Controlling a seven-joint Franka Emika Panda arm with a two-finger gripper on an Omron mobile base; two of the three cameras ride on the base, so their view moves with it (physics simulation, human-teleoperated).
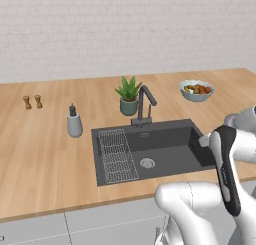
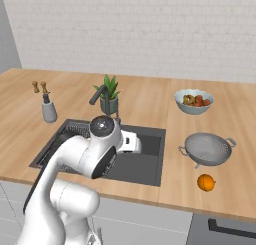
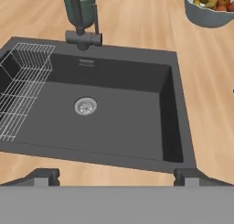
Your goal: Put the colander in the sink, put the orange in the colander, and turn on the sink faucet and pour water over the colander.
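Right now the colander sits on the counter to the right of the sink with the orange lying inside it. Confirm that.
Not quite. The colander does sit on the counter right of the sink, but the orange is not inside it. It lies on the counter beside the colander, on the side nearer the counter's front edge, apart from it. The right base view shows this.

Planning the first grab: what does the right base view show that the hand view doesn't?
Right base view alone: the colander and orange on the counter right of the sink, plus the soap bottle and two shakers. Hand view alone: the drain. Shared: sink, faucet, plant, fruit bowl, wire rack.
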